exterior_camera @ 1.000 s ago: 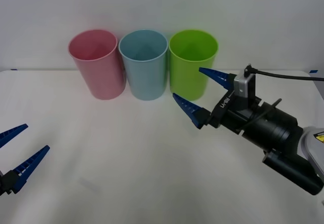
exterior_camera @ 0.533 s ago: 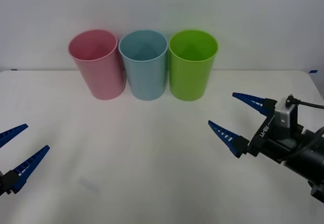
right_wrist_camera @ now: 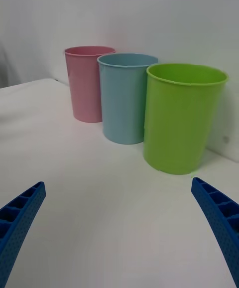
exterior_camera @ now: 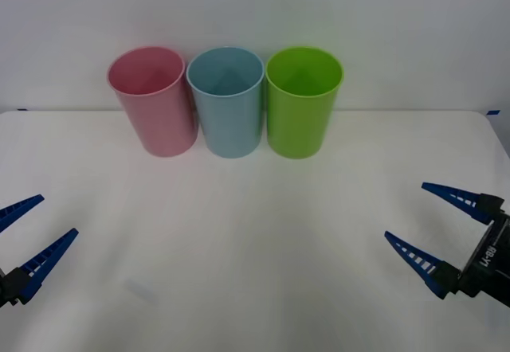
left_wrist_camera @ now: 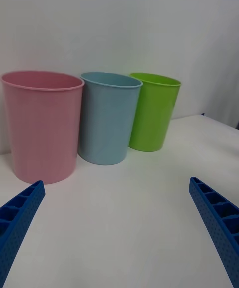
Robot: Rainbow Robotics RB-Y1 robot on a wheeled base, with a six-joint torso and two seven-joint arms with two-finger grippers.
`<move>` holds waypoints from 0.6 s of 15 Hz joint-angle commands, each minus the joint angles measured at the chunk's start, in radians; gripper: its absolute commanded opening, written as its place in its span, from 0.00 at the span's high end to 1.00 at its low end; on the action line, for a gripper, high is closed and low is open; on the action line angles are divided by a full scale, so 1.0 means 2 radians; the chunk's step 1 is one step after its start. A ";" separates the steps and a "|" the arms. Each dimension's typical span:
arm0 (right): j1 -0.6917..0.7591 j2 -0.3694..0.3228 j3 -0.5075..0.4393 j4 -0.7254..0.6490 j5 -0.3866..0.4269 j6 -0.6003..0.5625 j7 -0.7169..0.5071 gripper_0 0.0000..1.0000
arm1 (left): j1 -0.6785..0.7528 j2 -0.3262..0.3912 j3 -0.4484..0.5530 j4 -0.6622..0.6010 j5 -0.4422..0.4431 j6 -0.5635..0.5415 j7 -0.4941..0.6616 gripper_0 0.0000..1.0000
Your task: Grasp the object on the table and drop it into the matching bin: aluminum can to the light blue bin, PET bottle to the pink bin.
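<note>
Blue-fingered right gripper (exterior_camera: 429, 228) near right, spread wide, empty (partial lettering, unreadable); left gripper (exterior_camera: 30, 232) near left likewise; pink bin (exterior_camera: 153, 101), light blue bin (exterior_camera: 226, 103) far.

front overhead, wrists low; bins (exterior_camera: 225, 101) shared

Bare lab test bench: plain white table (exterior_camera: 255, 288); blank white wall (exterior_camera: 255, 9)
</note>
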 commanded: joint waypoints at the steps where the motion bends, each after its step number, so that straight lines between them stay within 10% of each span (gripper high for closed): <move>1: 0.023 0.006 -0.037 0.000 -0.015 -0.038 0.001 0.00 | 0.000 0.000 0.000 0.000 0.000 0.000 0.000 0.00; 9: 0.089 0.006 -0.071 0.016 -0.063 -0.048 0.018 0.00 | 0.000 0.000 0.000 0.000 0.000 0.000 0.000 0.00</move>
